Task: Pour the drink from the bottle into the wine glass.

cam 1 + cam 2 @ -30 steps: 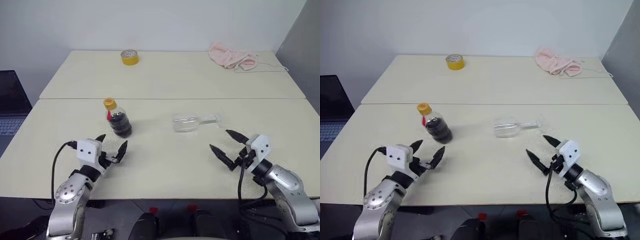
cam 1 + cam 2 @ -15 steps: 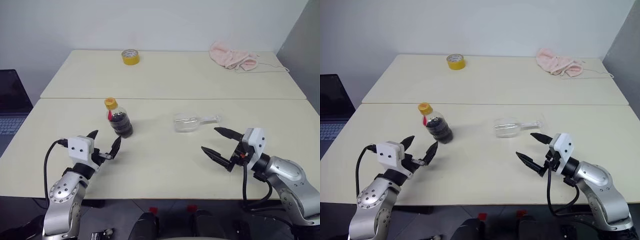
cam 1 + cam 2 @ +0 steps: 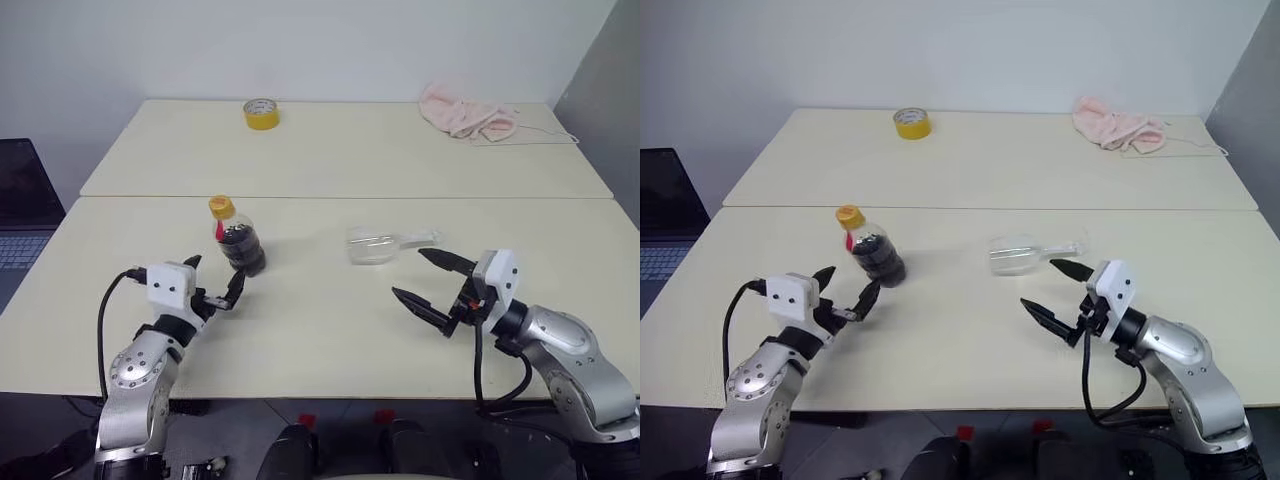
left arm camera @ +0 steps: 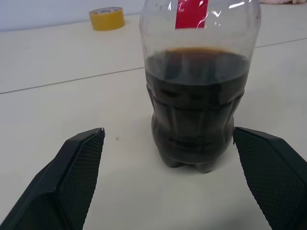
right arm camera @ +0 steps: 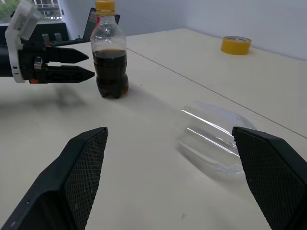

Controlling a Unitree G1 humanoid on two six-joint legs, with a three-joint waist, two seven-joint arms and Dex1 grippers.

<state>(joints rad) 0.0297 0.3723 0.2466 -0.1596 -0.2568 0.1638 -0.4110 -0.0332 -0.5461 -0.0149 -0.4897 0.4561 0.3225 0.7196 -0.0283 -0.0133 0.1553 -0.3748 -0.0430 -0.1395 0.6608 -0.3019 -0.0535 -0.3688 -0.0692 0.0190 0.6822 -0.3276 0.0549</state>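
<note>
The bottle (image 3: 238,243), clear plastic with a yellow cap and red neck label, stands upright on the near table, its lower half filled with the dark drink (image 4: 196,100). My left gripper (image 3: 214,275) is open just in front of it, fingers pointing at its base without touching. The wine glass (image 3: 383,245) lies on its side at the table's middle, foot toward the right. My right gripper (image 3: 408,273) is open, a short way in front of the glass and aimed leftward, with nothing between its fingers.
A yellow tape roll (image 3: 259,113) and a pink cloth (image 3: 466,111) with a thin cable lie on the far table. A seam (image 3: 340,198) joins the two tables. A laptop (image 3: 22,210) sits off the left edge.
My right gripper has moved left and slightly up, closer to the lying glass, and swung more to the left. The left gripper has moved a little. Bottle and glass have not moved.
</note>
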